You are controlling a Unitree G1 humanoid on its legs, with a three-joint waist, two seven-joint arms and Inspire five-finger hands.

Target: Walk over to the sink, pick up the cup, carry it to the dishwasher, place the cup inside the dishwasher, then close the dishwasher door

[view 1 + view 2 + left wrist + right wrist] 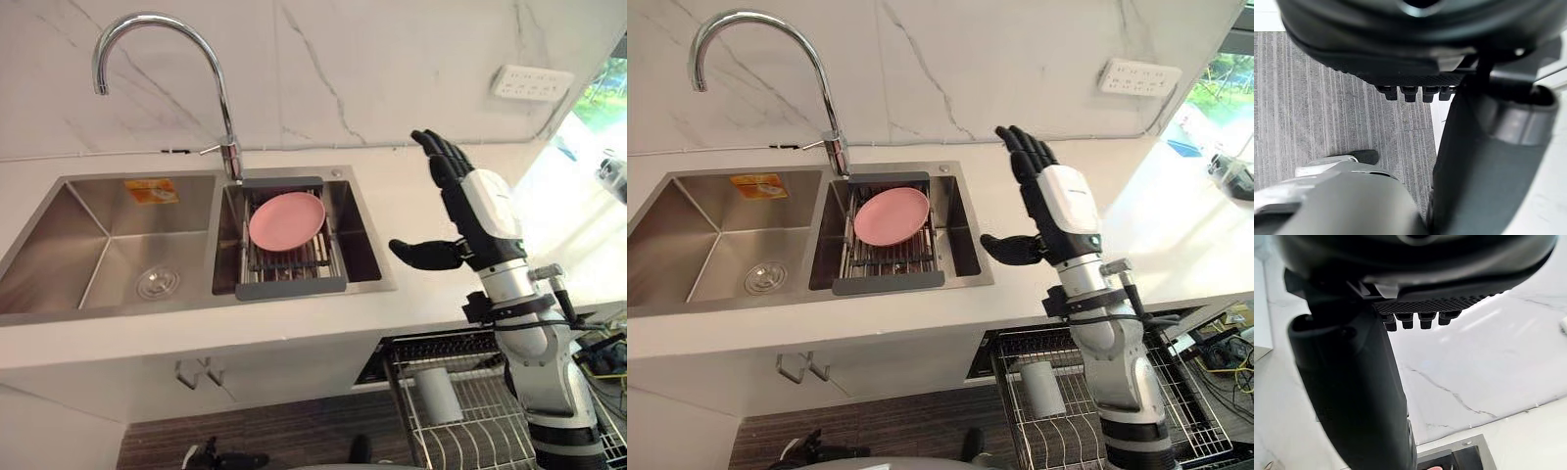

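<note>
A pale cup (438, 392) lies in the pulled-out wire dishwasher rack (1190, 431) below the counter, at the lower right. My right hand (480, 211) is raised above the white counter, to the right of the sink (59, 308). It is open, fingers straight up, thumb pointing toward the sink, and holds nothing. In the right wrist view its thumb (1356, 396) stands before the marble wall. My left hand (1400, 39) hangs over the grey floor, its fingers (1410, 92) straight and empty.
The steel sink has two basins; a pink plate (286, 219) rests on a drying rack in the right one. A tall curved faucet (220, 88) rises behind it. A wall socket (532, 82) sits at the upper right.
</note>
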